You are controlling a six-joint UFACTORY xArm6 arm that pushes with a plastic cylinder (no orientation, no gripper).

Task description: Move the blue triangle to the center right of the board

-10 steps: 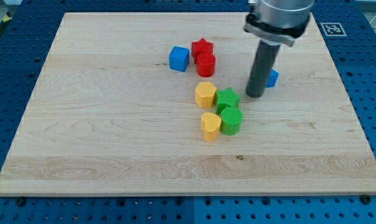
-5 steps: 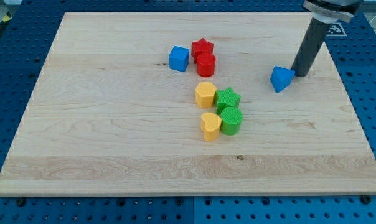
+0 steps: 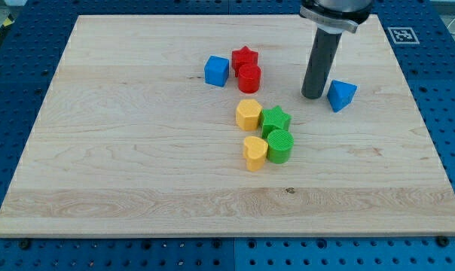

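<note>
The blue triangle (image 3: 341, 95) lies on the wooden board (image 3: 137, 150) at the right, a little above mid-height. My tip (image 3: 313, 95) stands on the board just left of the blue triangle, a small gap from it or barely touching; I cannot tell which. The dark rod rises from the tip toward the view's top.
A blue cube (image 3: 217, 71), a red star (image 3: 244, 57) and a red cylinder (image 3: 249, 78) sit left of the tip. Below them cluster a yellow hexagon (image 3: 248, 114), a green star (image 3: 276, 120), a green cylinder (image 3: 279, 146) and a yellow heart (image 3: 254, 153).
My tip went from left of the blue triangle to its upper right, then back to its left side. The triangle shifted slightly right over the second.
</note>
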